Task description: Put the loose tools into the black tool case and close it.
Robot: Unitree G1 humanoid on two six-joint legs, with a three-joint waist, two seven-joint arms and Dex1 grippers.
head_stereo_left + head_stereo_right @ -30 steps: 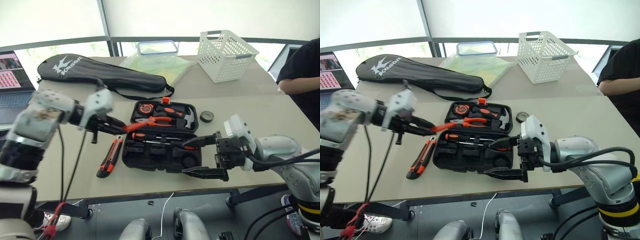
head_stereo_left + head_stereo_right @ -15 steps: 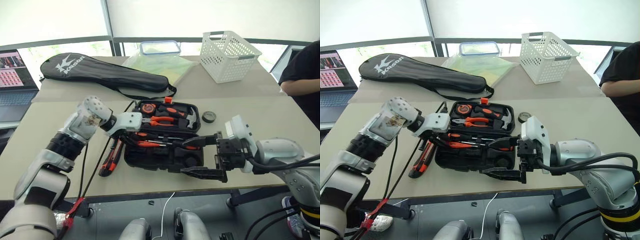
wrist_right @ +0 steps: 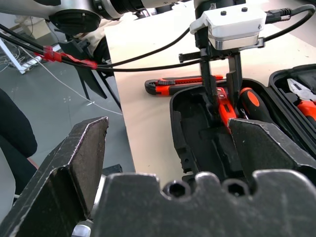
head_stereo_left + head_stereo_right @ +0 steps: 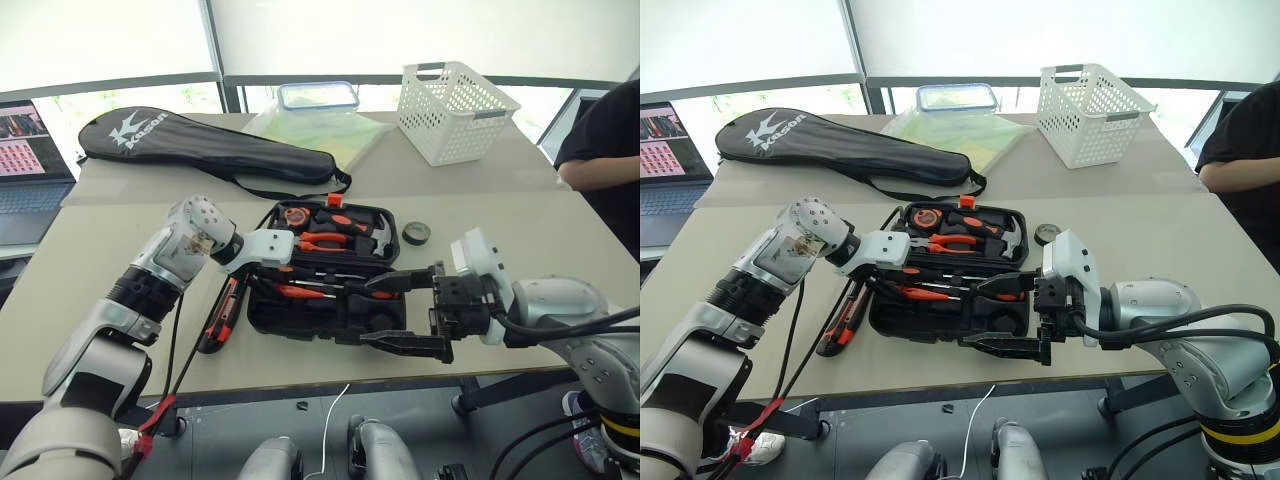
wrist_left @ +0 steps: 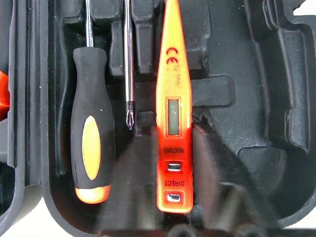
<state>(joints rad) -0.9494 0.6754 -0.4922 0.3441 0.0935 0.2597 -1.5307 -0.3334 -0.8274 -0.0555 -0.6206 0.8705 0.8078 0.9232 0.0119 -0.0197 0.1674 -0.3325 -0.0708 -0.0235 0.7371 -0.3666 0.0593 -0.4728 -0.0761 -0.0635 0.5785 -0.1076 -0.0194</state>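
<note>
The black tool case (image 4: 300, 318) lies open at the table's front. Its far half holds pliers, a hammer and a tape measure. In its near half lie a black-and-orange-handled screwdriver (image 5: 91, 143), the shaft of another (image 5: 128, 64) and the slim all-orange screwdriver (image 5: 174, 108). My left gripper (image 4: 260, 280) points down into the near half, open, its fingers (image 3: 210, 94) standing either side of the slim screwdriver (image 3: 224, 112). The utility knife (image 4: 222, 315) lies on the table left of the case. The tape roll (image 4: 414, 233) sits by its far right corner. My right gripper (image 4: 400, 313) hangs wide open at the case's near right corner, holding nothing.
A long black racket bag (image 4: 200, 150) lies at the back left, with a laptop (image 4: 30, 150) beyond the table's left edge. A clear lidded box (image 4: 315, 95) and a white basket (image 4: 455, 110) stand at the back. A person in black (image 4: 605, 140) sits at the right.
My left gripper came down and rightward with the slim orange screwdriver, laid it in the case's near half, and its fingers parted. The right gripper stayed put.
</note>
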